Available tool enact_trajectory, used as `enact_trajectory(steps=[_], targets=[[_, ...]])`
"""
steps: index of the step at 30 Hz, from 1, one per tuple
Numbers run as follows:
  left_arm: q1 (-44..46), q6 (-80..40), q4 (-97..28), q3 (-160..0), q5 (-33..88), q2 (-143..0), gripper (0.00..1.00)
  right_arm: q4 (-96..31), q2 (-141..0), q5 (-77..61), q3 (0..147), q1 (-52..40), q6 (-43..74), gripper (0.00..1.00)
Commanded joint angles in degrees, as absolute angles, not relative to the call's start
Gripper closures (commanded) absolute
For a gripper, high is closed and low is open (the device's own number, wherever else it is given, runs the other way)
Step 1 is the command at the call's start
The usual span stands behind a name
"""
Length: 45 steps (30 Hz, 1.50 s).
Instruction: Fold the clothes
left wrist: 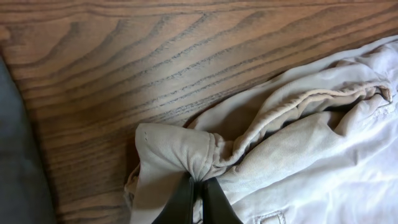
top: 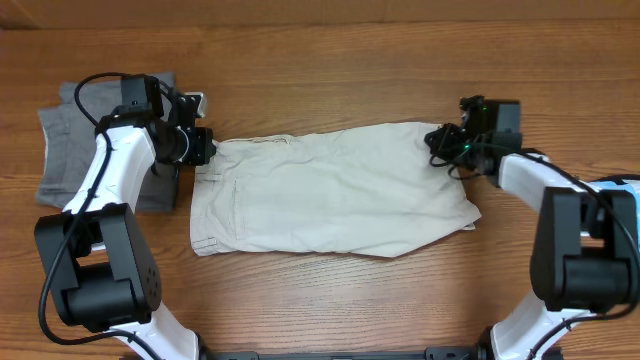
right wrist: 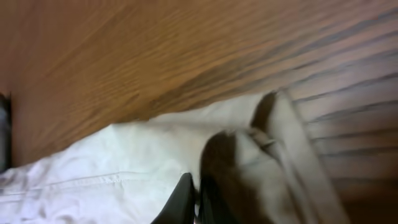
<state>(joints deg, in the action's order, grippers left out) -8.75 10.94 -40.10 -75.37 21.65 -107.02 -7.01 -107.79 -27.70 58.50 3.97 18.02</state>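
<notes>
The pale beige shorts [top: 330, 190] lie spread across the middle of the wooden table, waistband at the left, leg hems at the right. My left gripper [top: 203, 148] is shut on the far left waistband corner; in the left wrist view the fingers [left wrist: 199, 186] pinch bunched beige cloth [left wrist: 298, 143]. My right gripper [top: 440, 143] is shut on the far right leg-hem corner; the right wrist view, blurred, shows the fingers [right wrist: 196, 196] closed on the beige cloth [right wrist: 112, 168].
Darker grey shorts [top: 75, 140] lie folded at the far left, partly under my left arm, and show as a dark edge in the left wrist view [left wrist: 15, 155]. Bare wood surrounds the beige shorts.
</notes>
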Motion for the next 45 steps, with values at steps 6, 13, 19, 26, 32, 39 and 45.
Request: enact_trajectory(steps=[6,13,19,26,32,39,45], targets=[[-12.73,9.61,-36.82,-75.94,25.32,-107.55,0.96,-7.73,-99.15,-30.39,63.51,6.52,17.98,0.96],[-16.29,8.12,-34.35,-75.94,25.23,-107.55,0.96,-8.16,-100.16,-21.74,63.44,6.50,18.02,0.96],[-16.29,8.03,-32.97,-75.92,25.21,-107.57,0.96,-7.81,-102.30,-21.06,63.44,6.42,18.02,0.96],[-16.14,7.46,-34.15,-75.96,25.15,-107.44,0.43,-8.32,-101.67,-22.37,63.46,7.27,17.56,0.51],[-17.61,7.53,-41.63,-77.43,26.79,-106.15,0.28,-16.93,-97.47,-32.21,63.46,11.40,17.82,0.44],[-16.88,8.14,-52.84,-76.99,26.09,-105.12,0.23,-40.47,-96.25,-24.64,63.35,11.73,18.22,0.37],[-14.57,8.12,-51.57,-71.16,20.64,-105.65,0.18,-43.66,-99.55,-19.16,59.88,9.26,18.26,0.36]])
